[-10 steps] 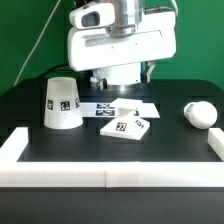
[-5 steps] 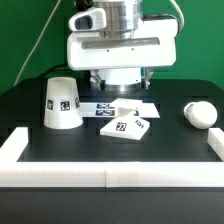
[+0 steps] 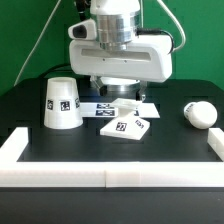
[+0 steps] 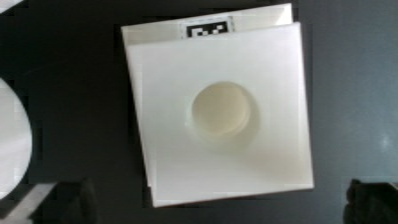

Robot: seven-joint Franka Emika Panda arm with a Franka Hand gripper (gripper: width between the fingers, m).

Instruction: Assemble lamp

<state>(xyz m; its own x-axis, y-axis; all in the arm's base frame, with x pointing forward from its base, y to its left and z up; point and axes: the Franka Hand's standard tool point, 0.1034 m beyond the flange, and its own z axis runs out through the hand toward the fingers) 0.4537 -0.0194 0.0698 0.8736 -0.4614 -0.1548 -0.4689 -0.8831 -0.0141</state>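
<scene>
The flat square lamp base (image 3: 125, 124) lies on the black table in the middle. In the wrist view the base (image 4: 217, 105) shows its oval socket hole. My gripper (image 3: 122, 92) hangs above the base's far side. In the wrist view the gripper (image 4: 217, 205) is open and empty, with one dark fingertip (image 4: 54, 205) on each side of the base's near edge, well apart from it. The cone shade (image 3: 62, 103) stands at the exterior view's left. The round-headed bulb (image 3: 200, 113) lies at the right.
The marker board (image 3: 102, 104) lies flat just behind the base. A white raised rim (image 3: 110, 172) runs along the table's front and both sides. The shade's edge shows in the wrist view (image 4: 9, 140).
The hand has turned about its vertical axis and come down a little over the base. The base, shade and bulb have not moved.
</scene>
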